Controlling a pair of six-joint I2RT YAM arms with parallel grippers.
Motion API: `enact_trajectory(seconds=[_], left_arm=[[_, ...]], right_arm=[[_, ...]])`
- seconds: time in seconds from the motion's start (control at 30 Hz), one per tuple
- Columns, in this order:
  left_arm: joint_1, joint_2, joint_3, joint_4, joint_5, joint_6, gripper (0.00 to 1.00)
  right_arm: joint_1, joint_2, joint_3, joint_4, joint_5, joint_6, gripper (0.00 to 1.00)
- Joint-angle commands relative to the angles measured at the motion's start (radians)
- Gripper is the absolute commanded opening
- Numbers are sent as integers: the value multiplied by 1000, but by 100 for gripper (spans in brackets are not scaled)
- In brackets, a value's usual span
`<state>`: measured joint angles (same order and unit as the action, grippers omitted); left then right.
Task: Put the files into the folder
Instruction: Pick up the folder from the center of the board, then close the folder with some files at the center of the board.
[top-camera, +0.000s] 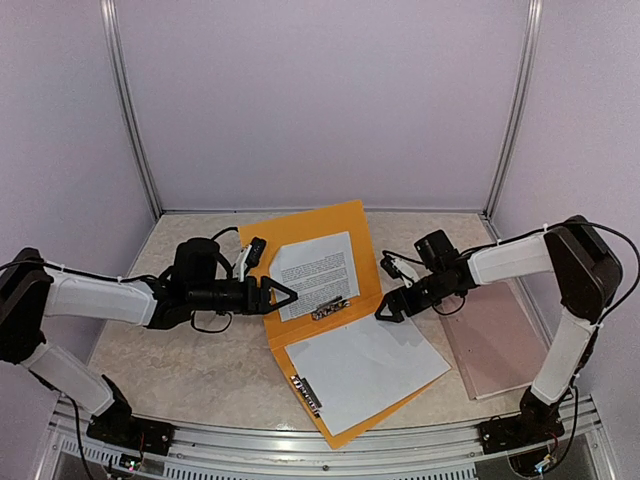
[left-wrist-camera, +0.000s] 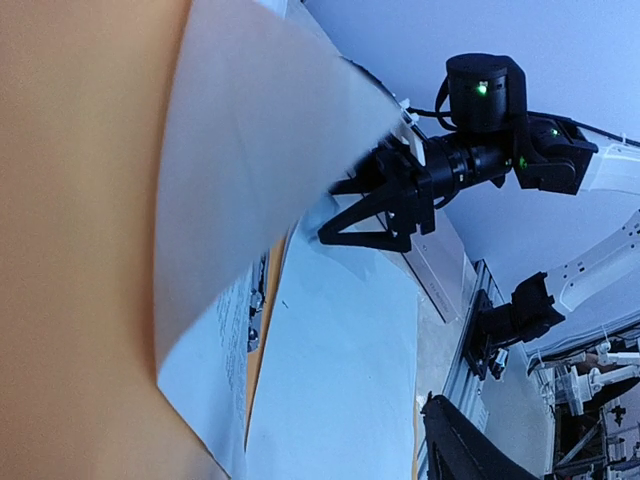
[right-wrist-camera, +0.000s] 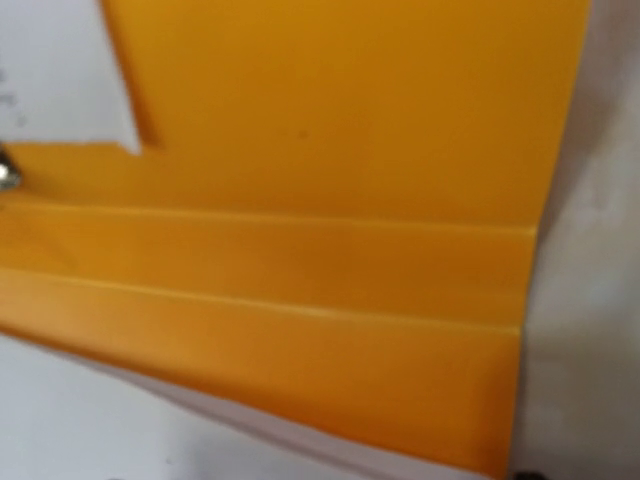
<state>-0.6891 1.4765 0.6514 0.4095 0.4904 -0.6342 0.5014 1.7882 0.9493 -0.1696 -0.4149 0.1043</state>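
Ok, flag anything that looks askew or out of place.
The lower white sheet lies crooked on the folder, its right corner overhanging the orange edge. The printed sheet above bows up instead of lying flat.

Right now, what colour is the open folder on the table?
The folder is orange-yellow; it shows best in the top external view.

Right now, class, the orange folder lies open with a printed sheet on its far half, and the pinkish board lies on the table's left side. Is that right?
One slip: the pinkish board lies on the right side, not the left. The orange folder does lie open with a printed sheet on its far half. The top view shows this.
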Motion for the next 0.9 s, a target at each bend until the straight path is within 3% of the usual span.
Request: enact_trajectory(seconds=[0.0,0.3,0.87], left_arm=[[-15,-70,33,-82,16,84,63],[-91,-161,97,-264,-2,188,63],[-320,-227,223,-533,-195,364,66]], right_arm=[[-6,65,-21,-77,8,24,81],[-5,45,-14,-84,18,40,81],[-6,-142,-34,-116,64,115,85]])
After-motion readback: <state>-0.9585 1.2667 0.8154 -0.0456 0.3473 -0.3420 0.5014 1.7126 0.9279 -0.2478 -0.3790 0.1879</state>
